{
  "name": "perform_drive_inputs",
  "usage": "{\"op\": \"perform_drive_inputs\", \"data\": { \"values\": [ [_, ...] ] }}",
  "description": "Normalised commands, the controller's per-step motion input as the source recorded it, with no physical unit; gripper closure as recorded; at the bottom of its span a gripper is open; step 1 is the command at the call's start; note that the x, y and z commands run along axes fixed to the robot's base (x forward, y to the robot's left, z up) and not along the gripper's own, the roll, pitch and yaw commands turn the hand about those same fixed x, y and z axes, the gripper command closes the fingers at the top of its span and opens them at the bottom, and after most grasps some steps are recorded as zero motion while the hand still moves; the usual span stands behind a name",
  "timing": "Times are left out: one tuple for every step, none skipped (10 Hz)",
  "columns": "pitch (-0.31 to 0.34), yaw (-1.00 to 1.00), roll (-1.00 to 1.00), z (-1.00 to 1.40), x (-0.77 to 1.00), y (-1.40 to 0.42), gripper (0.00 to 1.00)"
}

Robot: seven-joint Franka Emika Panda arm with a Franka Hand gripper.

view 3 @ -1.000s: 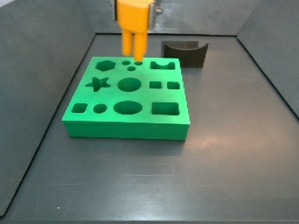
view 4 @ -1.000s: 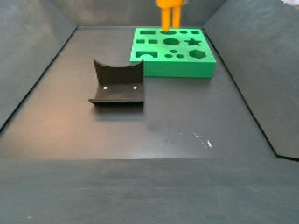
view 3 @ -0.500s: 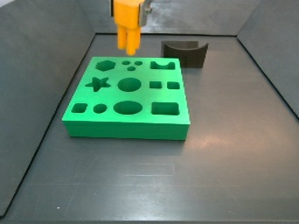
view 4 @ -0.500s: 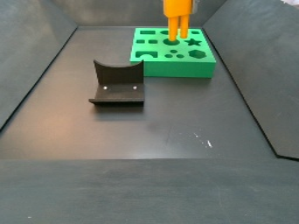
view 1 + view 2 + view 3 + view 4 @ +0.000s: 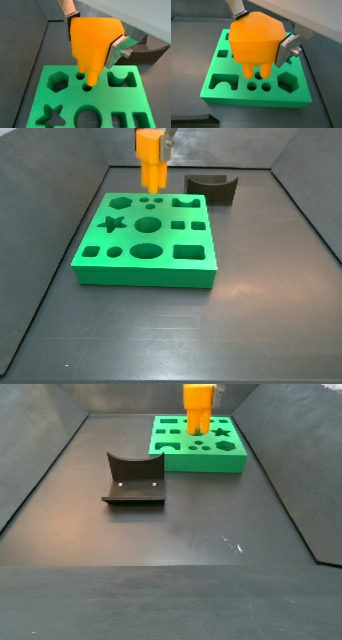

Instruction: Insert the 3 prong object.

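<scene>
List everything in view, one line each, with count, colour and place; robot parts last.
3 prong object: one, bright orange, upright in the gripper above the far part of the green block, legs pointing down at the small round holes.
Green block: one, green, with shaped holes, on the floor at the far end in a side view.
Fixture: one, dark, on the floor apart from the green block.
Gripper: one, silver fingers, clamped on the orange body above the block.

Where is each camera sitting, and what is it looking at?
Wrist views: on the arm, looking down at the orange piece held in the pincer above the green board; silver finger shows.
Side views: beside the table, on opposite sides, looking across the floor; board near in one, far in the other.
Shared: piece, board, dark block.
</scene>
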Motion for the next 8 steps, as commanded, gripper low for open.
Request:
{"op": "perform_drive_inputs", "data": {
  "values": [
    [-0.117,-0.31,0.37,-0.27,-0.13,0.16,1.00],
    [-0.011,-0.28,0.29,-0.27,-0.06,0.03,1.00],
    [0.000,-0.27,-0.05,-0.22,0.03,0.03,1.00],
    [0.004,-0.09,-0.07,0.00,0.13,0.00,1.00],
    [-0.017,-0.22,-0.01,-0.40,0.00,0.01,1.00],
    [0.000,-0.54,-0.03,-0.31,0.00,0.01,1.00],
    [0.000,-0.45,0.00,-0.29,0.00,0.05,1.00],
    [0.000,-0.23,0.00,-0.27,0.00,0.09,1.00]
  ]
}}
